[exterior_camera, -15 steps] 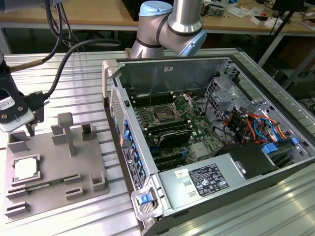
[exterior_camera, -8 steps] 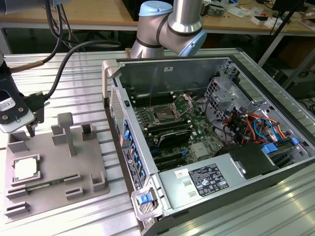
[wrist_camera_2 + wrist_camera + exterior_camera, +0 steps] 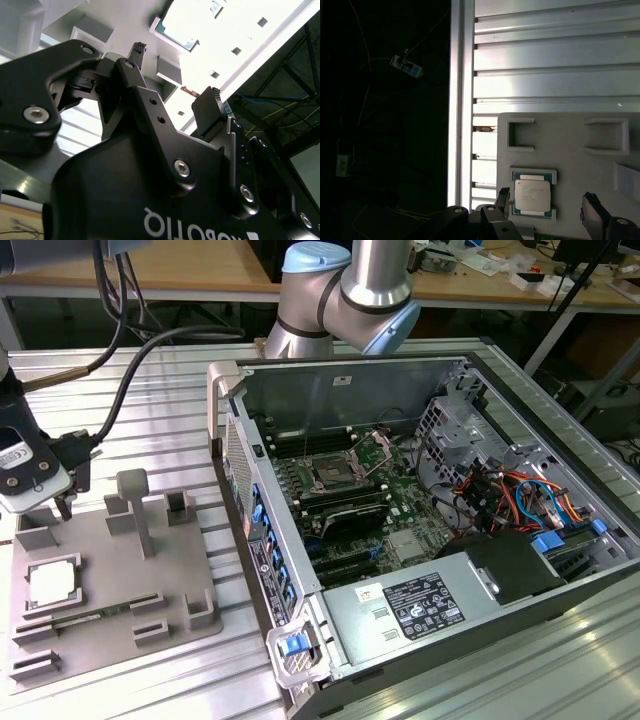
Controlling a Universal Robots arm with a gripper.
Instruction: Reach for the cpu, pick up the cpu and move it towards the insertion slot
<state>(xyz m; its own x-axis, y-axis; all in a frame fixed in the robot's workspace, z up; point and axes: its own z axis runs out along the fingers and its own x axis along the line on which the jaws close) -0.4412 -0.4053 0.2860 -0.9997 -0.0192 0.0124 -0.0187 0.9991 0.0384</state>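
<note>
Pincer (image 3: 547,195) spread apart & empty above cpu (image 3: 532,195) in grey tray (image 3: 570,145); chip seems off-centre btw my fingers (image 3: 503,197), so I'd centre, then lower level.

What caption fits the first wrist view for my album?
Open gripper hovers near the chip, which lies in its square nest on the grey tray.

A black label (image 3: 424,606) with white print, too small to be read, is borne by the power supply (image 3: 345,630) at the exterior view's lower centre, with a small white sticker (image 3: 368,592) just beside it. In the second wrist view, white lettering is carried upside down on the gripper (image 3: 175,72) body. Faint, unreadable marks are seen on the cpu (image 3: 532,194).
</note>
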